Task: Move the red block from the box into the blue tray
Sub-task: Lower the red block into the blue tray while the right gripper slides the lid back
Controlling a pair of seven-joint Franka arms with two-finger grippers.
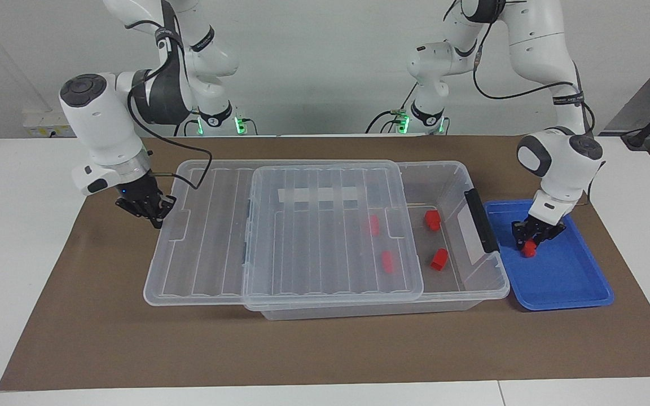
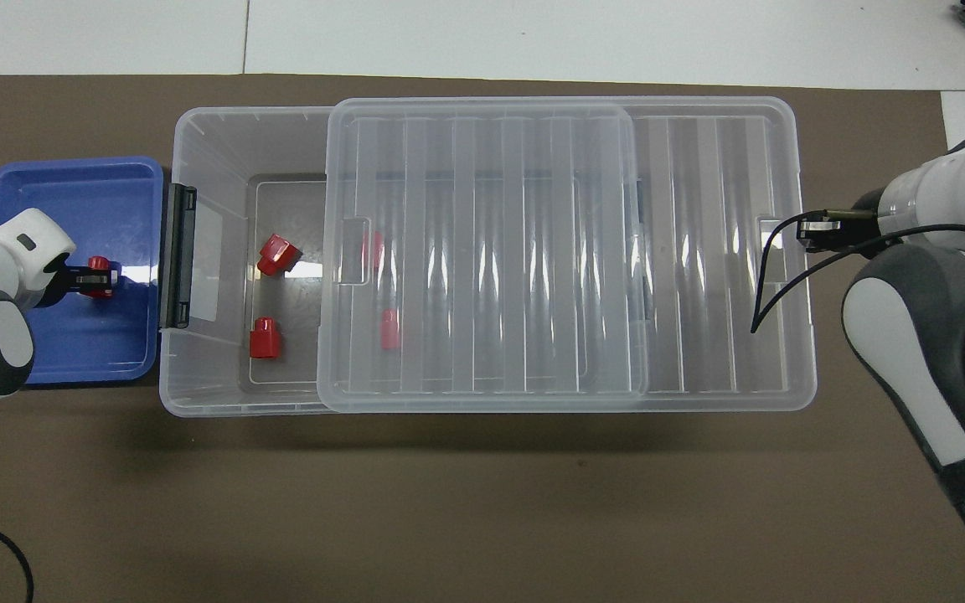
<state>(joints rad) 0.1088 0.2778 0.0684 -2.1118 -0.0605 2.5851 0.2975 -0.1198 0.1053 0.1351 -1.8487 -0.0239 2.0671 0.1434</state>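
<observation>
Covering the table: brown mat, with everything in this entry resting on it.
Box: clear bin lying lengthwise along the mat. Its end toward the left arm is uncovered, probably so that arm can reach inside.
Lid: ribbed clear lid lying flat over the rest of the box. It overhangs the box at the right arm's end.
Blue tray: shallow tray just beside the box's black handle clip, which keeps the carry from box to tray short.
Right gripper: right gripper, pincer together, set low against the lid's edge at the right arm's end. It looks placed to push the lid, not to grasp it.
Left gripper: left gripper, down inside the blue tray at the red block. I cannot tell whether it clamps the block or has let go.
Red block: red block, low in the tray on the side near the box and seemingly on its floor. Placement looks all but done.
Spare blocks: two in the uncovered end and two seen through the lid.
</observation>
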